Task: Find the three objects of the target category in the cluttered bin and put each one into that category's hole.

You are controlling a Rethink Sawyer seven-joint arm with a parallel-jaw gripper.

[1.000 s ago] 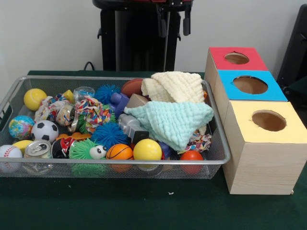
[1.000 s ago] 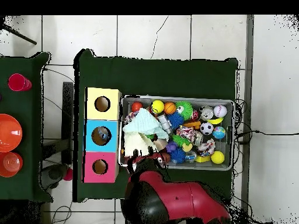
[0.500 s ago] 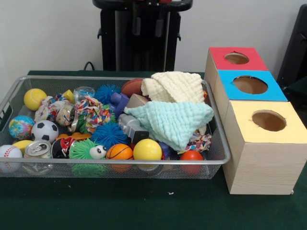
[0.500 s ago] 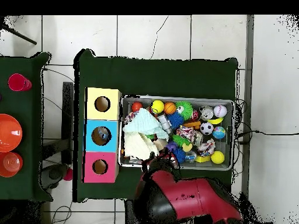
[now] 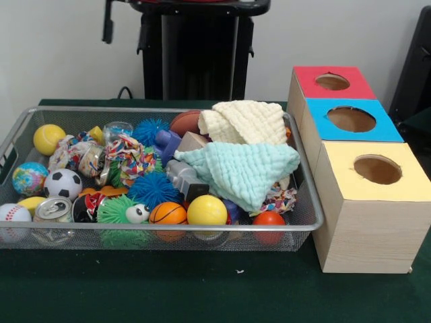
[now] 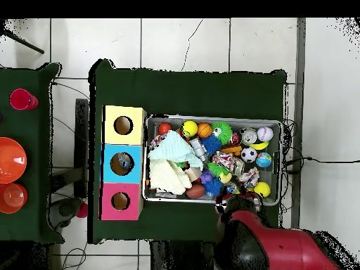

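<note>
Front and overhead views of the sorting set-up. The gripper (image 5: 125, 27) hangs high behind the far rim of the wire bin (image 5: 306, 202), showing only as two dark prongs at the upper edge of the front view; they stand well apart from each other with nothing between them, so the hand is spread and empty. Below and in front of it lies the bin's clutter: a yellow ball (image 5: 48, 138), a blue spiky ball (image 5: 149, 131), a knotted rope toy (image 5: 129, 159), a soccer ball (image 5: 62, 184), a drink can (image 5: 53, 210) and a small basketball (image 5: 168, 213). Further toward the boxes, away from the hand, a mint cloth (image 5: 242, 171) overlaps a cream cloth (image 5: 246, 121). Beyond the bin's end, well apart from the hand, stand three wooden boxes, each with a round hole in its top: red box (image 5: 333, 82), blue box (image 5: 351, 120), yellow box (image 5: 377, 169). Which category is the target cannot be told. In the overhead view the red arm (image 6: 271, 246) sits at the bin's edge.
</note>
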